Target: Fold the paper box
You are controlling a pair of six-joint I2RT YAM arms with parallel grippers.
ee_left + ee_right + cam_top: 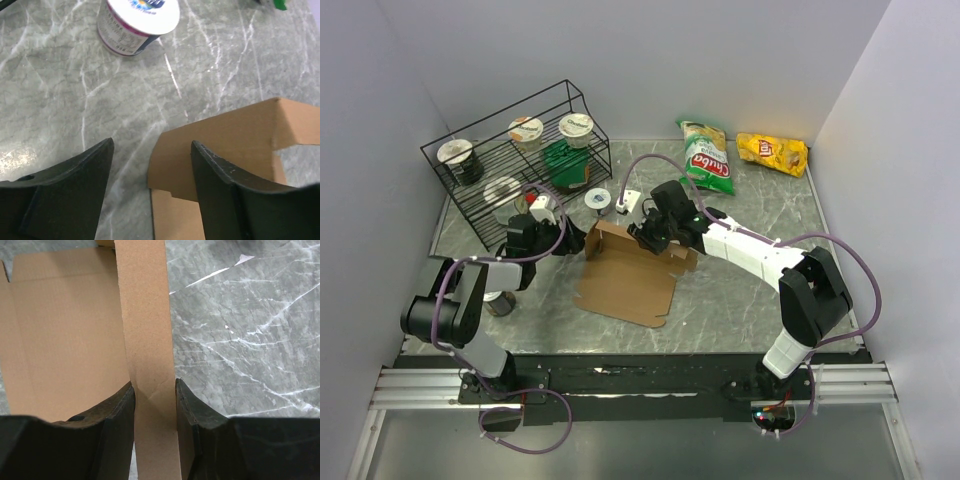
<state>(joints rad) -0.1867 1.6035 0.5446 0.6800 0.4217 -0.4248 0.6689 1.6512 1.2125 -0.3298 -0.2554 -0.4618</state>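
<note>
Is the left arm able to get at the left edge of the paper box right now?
Probably yes: the left hand is open, an edge of the paper box sits in the gap between its fingers, and the yogurt cup stands clear beyond.

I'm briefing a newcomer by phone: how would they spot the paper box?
On the marble table, look at the middle. The paper box lies there, one flap pinched by the right gripper. Unlike the green chip bag and yellow chip bag behind, it is plain brown cardboard.
</note>
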